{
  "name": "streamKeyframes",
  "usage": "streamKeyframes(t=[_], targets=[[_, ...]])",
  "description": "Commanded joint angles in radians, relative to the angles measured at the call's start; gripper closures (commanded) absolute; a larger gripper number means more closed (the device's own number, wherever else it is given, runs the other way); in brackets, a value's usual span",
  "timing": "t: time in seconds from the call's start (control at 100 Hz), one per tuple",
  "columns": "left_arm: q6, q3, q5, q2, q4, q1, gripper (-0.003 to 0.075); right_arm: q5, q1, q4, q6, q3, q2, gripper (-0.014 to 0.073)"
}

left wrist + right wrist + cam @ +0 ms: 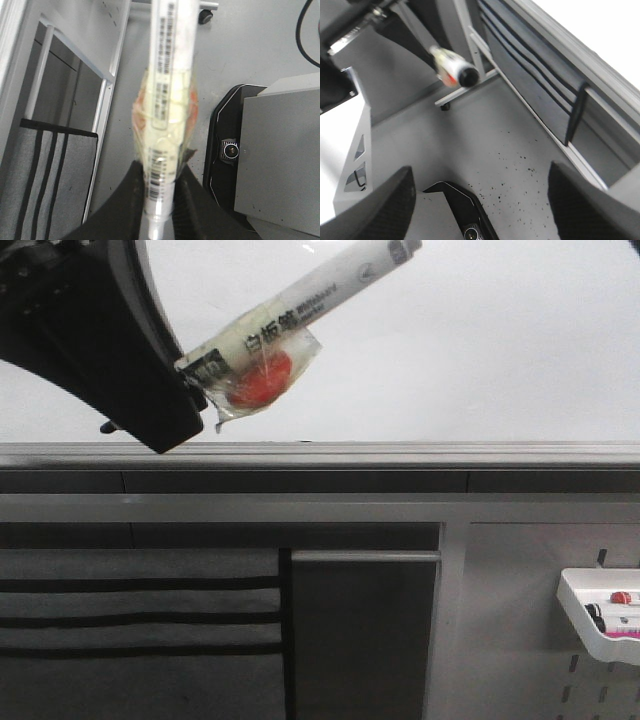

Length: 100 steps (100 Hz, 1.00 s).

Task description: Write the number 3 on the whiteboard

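Farther back, a white tray (590,615) hooked on the perforated panel (520,640) holds a black-capped pen and something red, partly cut off. Nearest the front camera, the left gripper (190,375) pinches a marker (310,295) wrapped in clear tape, held before the whiteboard (480,340). No digit is visible there. The right gripper (480,200) stands spread and empty; only its wrist view shows the marker's capped end (468,76), blurred.

Glossy white whiteboard (480,360) filling the upper half, bare of marks, bounded at 6 o'clock by a grey metal edge rail (400,452). At 4 o'clock, small white tray (580,602) holding markers (615,620).
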Motion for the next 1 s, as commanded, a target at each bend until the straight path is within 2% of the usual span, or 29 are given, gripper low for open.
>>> streamKeyframes(t=[0.0,0.2,0.28,0.4,0.54,0.66,0.99], targets=[[0.006,-0.031,-0.023,-0.034,-0.036,-0.017,0.0738,-0.058,0.077,0.014,-0.026,-0.068,0.039,0.0106],[0.006,-0.031,-0.023,-0.034,-0.034,-0.017,0.0738,-0.173,0.271,-0.125,-0.056,-0.128,0.160,0.0107],[0.010,-0.031,-0.023,-0.034,-0.034,-0.017,0.0738,-0.205,0.350,-0.135,-0.112,-0.149,0.216,0.0107],[0.026,-0.031,-0.023,-0.034,-0.034,-0.017,0.0738,-0.258,0.422,-0.135,-0.116,-0.193,0.288,0.0108],[0.032,-0.031,-0.023,-0.034,-0.032,-0.017,0.0738,-0.255,0.448,-0.135,-0.116,-0.239,0.356,0.0127],[0.079,-0.031,-0.023,-0.034,-0.030,-0.017,0.0738,-0.255,0.456,-0.128,-0.116,-0.256,0.385,0.0216],[0.080,-0.031,-0.027,-0.034,-0.023,-0.017,0.0738,-0.241,0.458,-0.125,-0.116,-0.258,0.384,0.0426]])
